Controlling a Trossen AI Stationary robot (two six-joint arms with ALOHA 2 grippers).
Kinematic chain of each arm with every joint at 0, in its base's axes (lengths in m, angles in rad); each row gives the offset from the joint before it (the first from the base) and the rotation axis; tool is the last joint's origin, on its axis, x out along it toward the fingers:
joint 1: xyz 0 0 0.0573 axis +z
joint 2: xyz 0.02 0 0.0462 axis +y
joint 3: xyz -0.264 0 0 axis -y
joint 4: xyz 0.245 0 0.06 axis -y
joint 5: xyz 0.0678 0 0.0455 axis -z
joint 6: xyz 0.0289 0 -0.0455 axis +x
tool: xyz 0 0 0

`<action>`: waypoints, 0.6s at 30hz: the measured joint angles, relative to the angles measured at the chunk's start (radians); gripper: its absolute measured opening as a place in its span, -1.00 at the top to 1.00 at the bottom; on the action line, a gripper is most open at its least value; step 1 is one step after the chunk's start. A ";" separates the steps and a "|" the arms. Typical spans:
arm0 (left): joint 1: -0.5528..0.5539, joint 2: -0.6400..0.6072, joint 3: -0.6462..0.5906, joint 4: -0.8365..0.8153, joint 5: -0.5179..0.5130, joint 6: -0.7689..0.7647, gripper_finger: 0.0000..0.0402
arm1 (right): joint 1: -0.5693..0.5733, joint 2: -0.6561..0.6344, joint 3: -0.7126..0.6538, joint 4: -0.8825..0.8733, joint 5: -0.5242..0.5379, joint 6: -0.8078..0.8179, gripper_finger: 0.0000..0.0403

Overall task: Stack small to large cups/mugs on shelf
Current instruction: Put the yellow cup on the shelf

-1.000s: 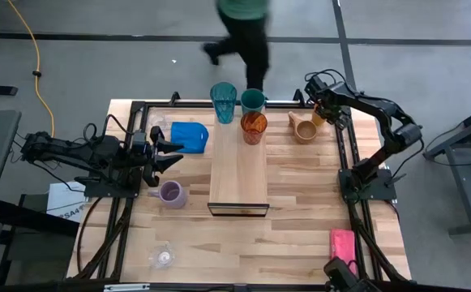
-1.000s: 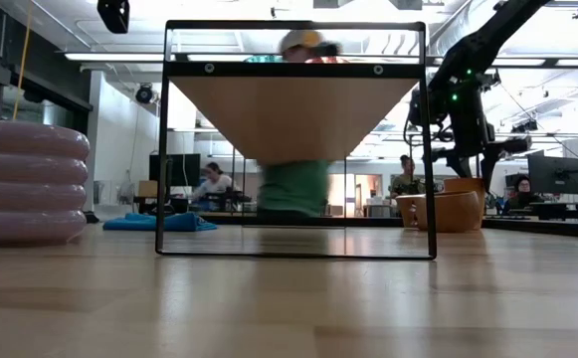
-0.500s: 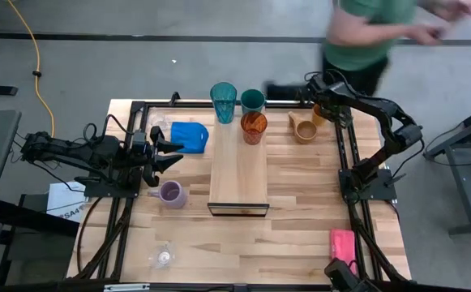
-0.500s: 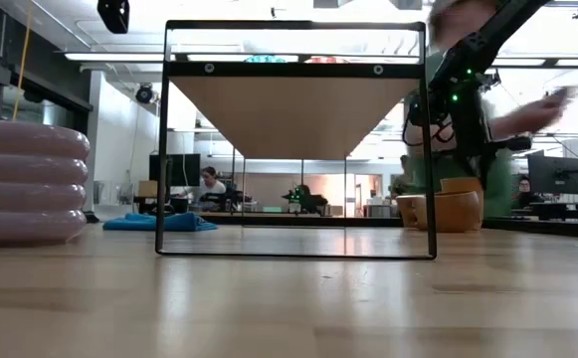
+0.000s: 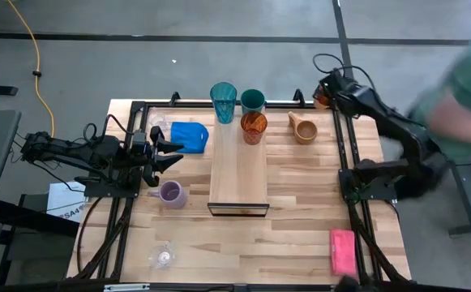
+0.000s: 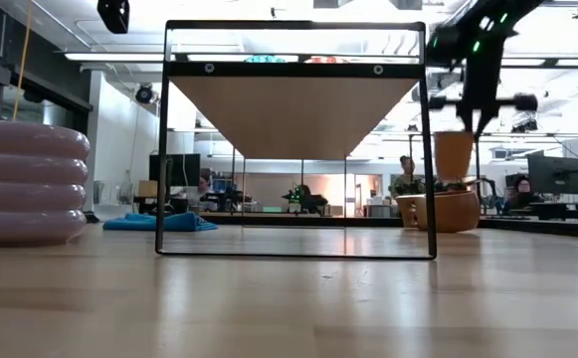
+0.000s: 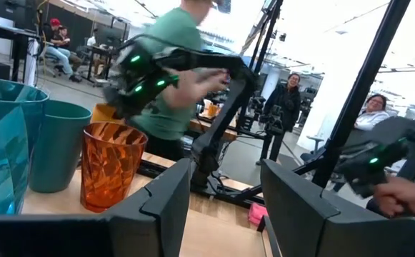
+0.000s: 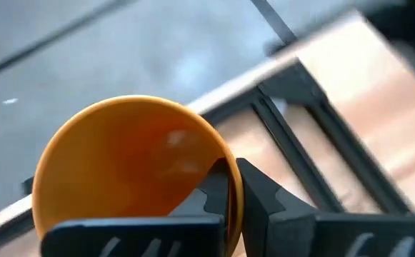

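Grey floor point(image 5: 97, 73), ceiling strip lights point(image 6: 119, 57)

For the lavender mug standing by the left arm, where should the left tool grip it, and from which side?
Probably by the rim, coming down from above. The lavender mug stands upright with its mouth open, and its ribbed, bulging wall looks awkward to pinch from the side. Its handle points towards the left tool, so one finger could go inside the rim opposite it.

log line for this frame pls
right gripper: shut on orange cup rim, lifted, far right corner | left gripper: open, waiting by blue cloth | shelf: orange and teal glasses
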State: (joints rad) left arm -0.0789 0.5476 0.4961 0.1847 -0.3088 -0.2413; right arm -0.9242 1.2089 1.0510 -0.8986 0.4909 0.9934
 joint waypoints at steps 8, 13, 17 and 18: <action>0.000 0.000 0.000 0.000 0.000 0.000 0.20 | 0.178 -0.321 0.002 -0.099 -0.050 -0.165 1.00; 0.000 0.000 0.000 0.000 0.000 0.000 0.20 | 0.351 -0.450 0.002 -0.226 -0.125 -0.168 1.00; 0.000 0.000 0.000 0.000 0.000 -0.018 0.20 | 0.522 -0.500 0.002 -0.264 -0.230 -0.179 1.00; 0.000 0.000 0.000 0.000 0.000 -0.023 0.20 | 0.566 -0.505 0.002 -0.257 -0.255 -0.191 1.00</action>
State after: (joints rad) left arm -0.0788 0.5476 0.4961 0.1844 -0.3084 -0.2646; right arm -0.3583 0.7042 1.0534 -1.1556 0.2361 0.8028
